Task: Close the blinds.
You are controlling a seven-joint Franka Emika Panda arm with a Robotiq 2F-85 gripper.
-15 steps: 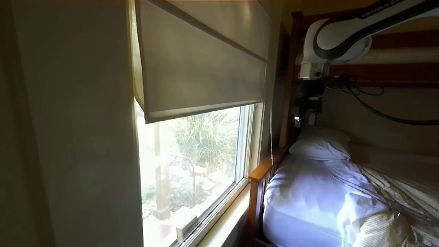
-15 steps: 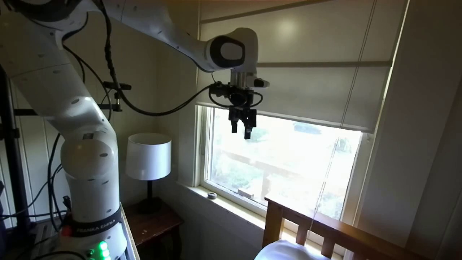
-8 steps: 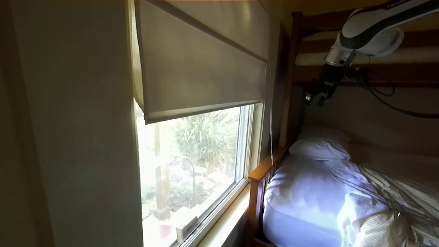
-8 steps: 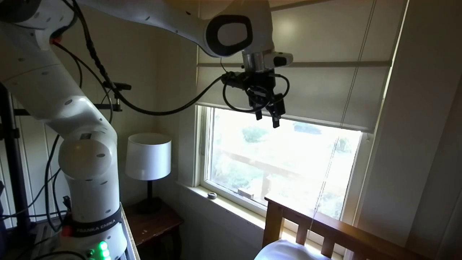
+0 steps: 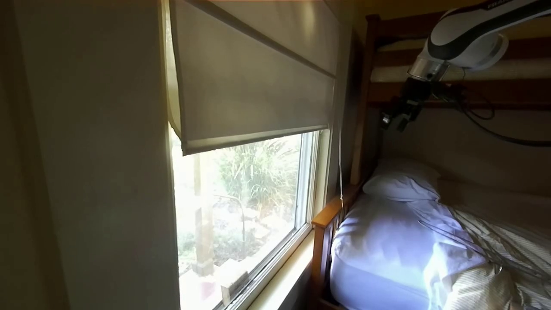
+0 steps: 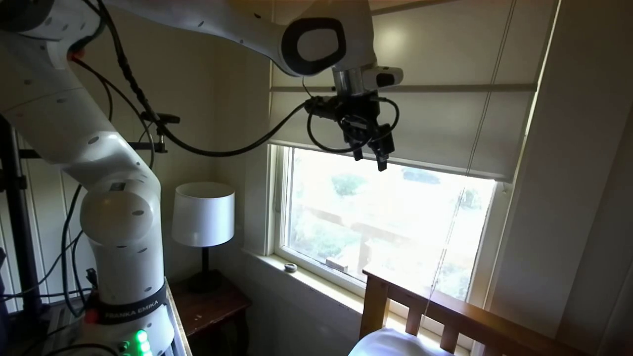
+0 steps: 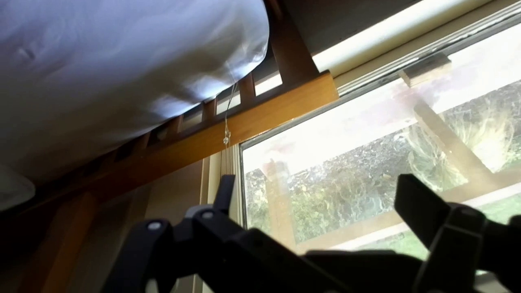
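Two black fingers of my pincer stand wide apart, holding nothing. The blinds (cream fabric, horizontal folds) cover only the upper part of the window, so closing is not yet done. I judge the step as lining up before a grasp; next, I should probably bring the pincer to the hanging cord or the bottom hem. Below, a wooden bed rail near the cord could block me; white bedding lies beside it, a lamp well apart.
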